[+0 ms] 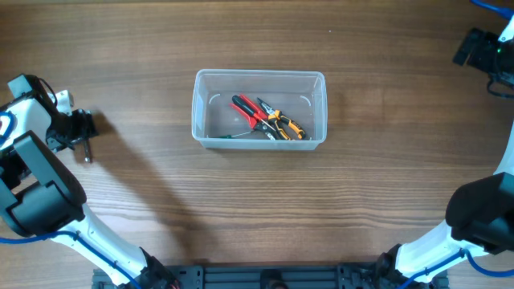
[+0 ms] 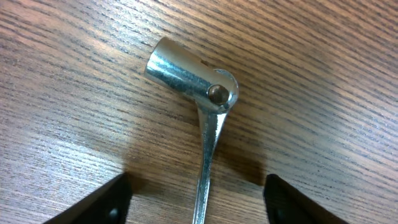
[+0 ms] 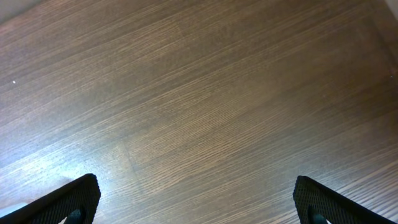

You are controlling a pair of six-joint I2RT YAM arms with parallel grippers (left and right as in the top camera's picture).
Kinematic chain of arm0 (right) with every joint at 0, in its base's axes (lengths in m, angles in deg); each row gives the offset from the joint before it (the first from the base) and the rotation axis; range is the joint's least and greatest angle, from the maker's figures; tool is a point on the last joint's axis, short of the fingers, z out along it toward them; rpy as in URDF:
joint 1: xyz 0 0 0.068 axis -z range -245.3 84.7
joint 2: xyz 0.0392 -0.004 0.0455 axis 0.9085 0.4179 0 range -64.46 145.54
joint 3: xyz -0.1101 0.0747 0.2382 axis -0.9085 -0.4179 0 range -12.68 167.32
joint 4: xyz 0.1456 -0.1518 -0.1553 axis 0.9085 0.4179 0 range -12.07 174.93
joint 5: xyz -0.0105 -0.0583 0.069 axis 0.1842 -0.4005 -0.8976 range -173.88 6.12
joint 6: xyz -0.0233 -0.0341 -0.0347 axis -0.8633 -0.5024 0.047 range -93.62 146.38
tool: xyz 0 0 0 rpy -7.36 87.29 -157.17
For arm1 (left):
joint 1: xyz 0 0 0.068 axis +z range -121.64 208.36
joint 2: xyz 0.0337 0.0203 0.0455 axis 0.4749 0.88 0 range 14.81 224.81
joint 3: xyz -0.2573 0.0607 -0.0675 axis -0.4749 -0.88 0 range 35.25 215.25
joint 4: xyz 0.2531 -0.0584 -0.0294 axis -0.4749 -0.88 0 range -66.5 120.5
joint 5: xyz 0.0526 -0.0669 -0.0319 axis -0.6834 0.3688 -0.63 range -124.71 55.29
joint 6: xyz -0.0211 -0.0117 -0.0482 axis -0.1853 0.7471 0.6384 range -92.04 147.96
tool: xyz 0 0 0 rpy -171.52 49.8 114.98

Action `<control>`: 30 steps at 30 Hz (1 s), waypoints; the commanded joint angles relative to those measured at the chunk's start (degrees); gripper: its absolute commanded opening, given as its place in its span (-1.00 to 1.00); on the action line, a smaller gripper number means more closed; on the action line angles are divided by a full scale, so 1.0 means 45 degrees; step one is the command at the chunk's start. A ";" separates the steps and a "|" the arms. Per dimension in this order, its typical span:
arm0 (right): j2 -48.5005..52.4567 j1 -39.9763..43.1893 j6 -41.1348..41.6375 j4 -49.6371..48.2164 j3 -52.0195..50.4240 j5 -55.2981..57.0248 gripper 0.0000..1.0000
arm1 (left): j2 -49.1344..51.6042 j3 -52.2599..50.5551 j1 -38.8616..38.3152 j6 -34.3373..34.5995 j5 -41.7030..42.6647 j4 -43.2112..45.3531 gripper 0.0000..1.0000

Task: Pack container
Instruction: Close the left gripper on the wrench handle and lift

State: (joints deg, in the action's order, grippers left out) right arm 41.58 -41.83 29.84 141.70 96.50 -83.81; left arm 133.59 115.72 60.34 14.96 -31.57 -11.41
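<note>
Silver wrench [image 2: 210, 99] lies under the left hand [image 2: 198, 200].
From above, the container [image 1: 257, 75] sits well off to that hand's right. Left wrist: hand wide open, empty, wrench handle pointing straight back between its fingers [image 2: 102, 204]. Right wrist: right hand [image 3: 199, 200] open, empty, only bench [image 3: 199, 93] under it.

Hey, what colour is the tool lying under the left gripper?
Shiny silver metal all over. The socket wrench shows best in the left wrist view.
</note>
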 commanded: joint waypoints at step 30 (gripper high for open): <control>0.0199 0.0039 0.0233 -0.0034 -0.0005 0.0126 0.99 | 0.0466 -0.0049 0.0000 0.0131 0.1059 0.0034 -0.79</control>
State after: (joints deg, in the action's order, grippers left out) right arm 41.58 -41.83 29.84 141.70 96.50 -83.81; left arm 133.81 115.72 60.34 15.38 -28.75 -11.21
